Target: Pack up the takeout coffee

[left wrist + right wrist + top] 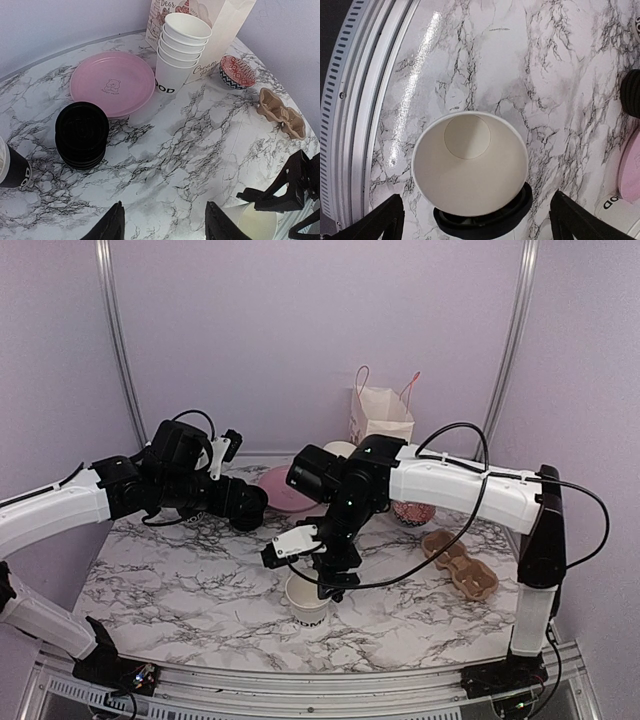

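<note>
The coffee cup [470, 175] stands upright and open-mouthed on the table [485, 60] close to its near edge, with no lid on yet. It was presumably set there to be capped before packing. The right claw [476, 196] hangs straight above it, fingers spread wide to either side of the rim and gripping nothing. A black ring [485, 222] shows at the cup's right side, perhaps a lid, though the view is too tight to be sure. The left claw [164, 220] hovers further left, half open and empty, facing the stack of lids [81, 134], the bag [220, 30] and the cardboard carrier [282, 112].
</note>
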